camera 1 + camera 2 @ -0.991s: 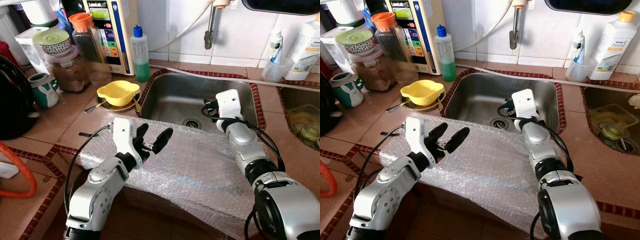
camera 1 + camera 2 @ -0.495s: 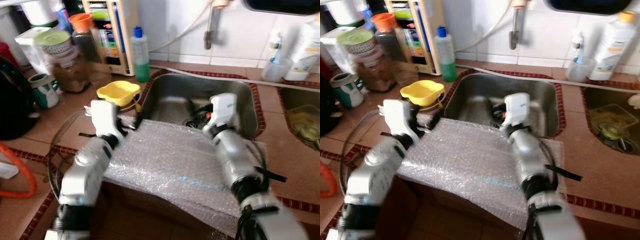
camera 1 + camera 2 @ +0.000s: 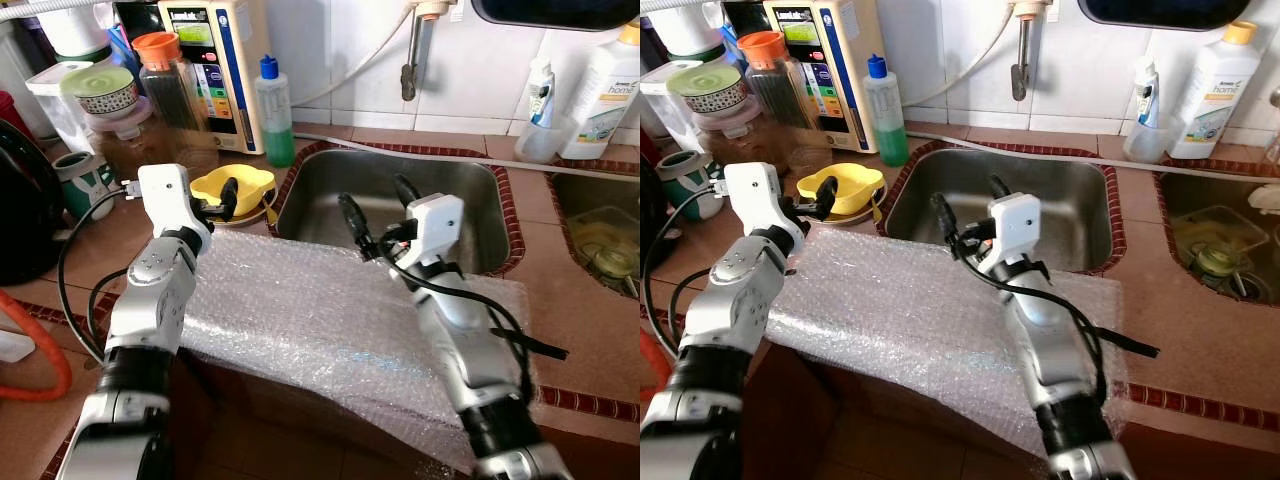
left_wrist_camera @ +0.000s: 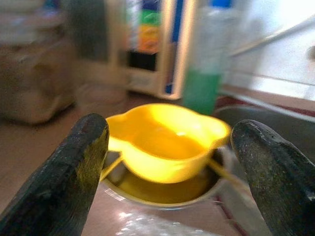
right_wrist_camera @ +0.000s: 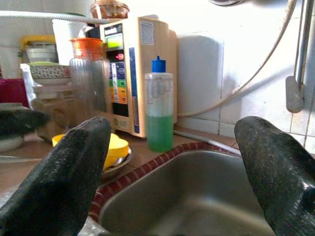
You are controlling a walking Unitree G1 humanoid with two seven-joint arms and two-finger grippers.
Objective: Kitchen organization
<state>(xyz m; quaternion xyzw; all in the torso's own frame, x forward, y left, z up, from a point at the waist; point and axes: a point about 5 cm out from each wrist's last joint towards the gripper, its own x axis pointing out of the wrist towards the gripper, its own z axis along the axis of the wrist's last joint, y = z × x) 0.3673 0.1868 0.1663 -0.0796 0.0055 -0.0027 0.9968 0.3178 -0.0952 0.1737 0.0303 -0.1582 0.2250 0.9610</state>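
A yellow bowl [image 3: 240, 184] rests on a small metal plate [image 4: 162, 192] on the tiled counter, left of the steel sink [image 3: 450, 190]. My left gripper [image 3: 215, 205] is open and points straight at the bowl [image 4: 167, 142], its fingertips just short of it. My right gripper [image 3: 375, 205] is open too, raised over the sink's front edge and aimed toward the bowl [image 5: 115, 147] and the green bottle [image 5: 159, 110]. A sheet of bubble wrap [image 3: 330, 320] lies over the counter's front edge under both arms.
Jars [image 3: 165, 80], a lidded container [image 3: 100, 90], a water purifier [image 3: 215, 60] and a green bottle [image 3: 274, 110] stand behind the bowl. A mug [image 3: 85, 180] and a black appliance [image 3: 25, 200] are at the left. White bottles [image 3: 605, 90] stand back right beside a second basin [image 3: 605, 235].
The left arm has swung from above the bubble wrap up and left to the yellow bowl. The right gripper has lifted out of the sink and turned left.
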